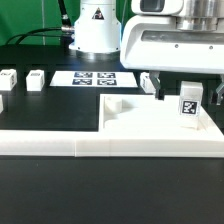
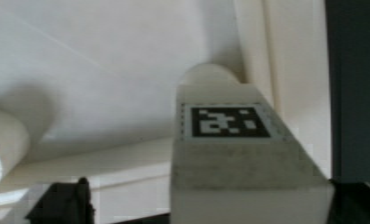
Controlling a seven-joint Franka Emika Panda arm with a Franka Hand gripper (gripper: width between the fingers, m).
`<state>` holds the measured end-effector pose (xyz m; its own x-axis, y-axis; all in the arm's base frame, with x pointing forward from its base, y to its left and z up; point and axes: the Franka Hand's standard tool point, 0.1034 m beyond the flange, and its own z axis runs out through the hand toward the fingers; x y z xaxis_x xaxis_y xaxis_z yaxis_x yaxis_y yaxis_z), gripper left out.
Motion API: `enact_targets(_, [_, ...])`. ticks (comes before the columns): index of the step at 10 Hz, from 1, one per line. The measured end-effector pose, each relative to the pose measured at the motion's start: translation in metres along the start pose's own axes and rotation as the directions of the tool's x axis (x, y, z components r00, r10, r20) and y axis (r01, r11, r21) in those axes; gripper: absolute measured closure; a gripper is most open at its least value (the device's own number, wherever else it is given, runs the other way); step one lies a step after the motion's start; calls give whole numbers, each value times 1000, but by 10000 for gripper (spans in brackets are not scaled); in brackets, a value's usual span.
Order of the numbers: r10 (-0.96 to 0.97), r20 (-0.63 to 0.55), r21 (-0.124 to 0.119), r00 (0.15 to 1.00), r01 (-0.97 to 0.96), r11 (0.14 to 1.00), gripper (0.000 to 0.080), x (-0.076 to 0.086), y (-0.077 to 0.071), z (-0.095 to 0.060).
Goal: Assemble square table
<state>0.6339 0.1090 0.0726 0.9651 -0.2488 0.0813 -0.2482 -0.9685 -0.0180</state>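
Note:
The square table's top is a thick white slab [image 1: 150, 120] lying flat at the exterior view's right. A short white leg [image 1: 188, 106] with a black-white tag stands upright on the slab's right part. My gripper [image 1: 181, 92] hangs over that leg, one dark finger on each side of it. In the wrist view the tagged leg [image 2: 226, 125] rises between the fingertips [image 2: 66, 200], with a visible gap on one side. The gripper [image 2: 208, 205] is open and holds nothing.
A long low white wall [image 1: 70, 143] runs along the slab's front. The marker board [image 1: 95, 77] lies behind it. Loose white legs [image 1: 36, 77] sit at the back left, another [image 1: 8, 79] beside them. A rounded white part [image 2: 4, 140] shows near the leg.

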Motion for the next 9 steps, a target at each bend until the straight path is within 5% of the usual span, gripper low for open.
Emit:
enact_targets(2, [0,0,0,1000,0,1000,409,0,0,0])
enact_targets(3, [0,0,0,1000,0,1000,409,0,0,0])
enact_targets(4, [0,0,0,1000,0,1000,509,0,0,0])
enact_targets(9, [166,-25,20,986,-165,986,509,0,-5,1])
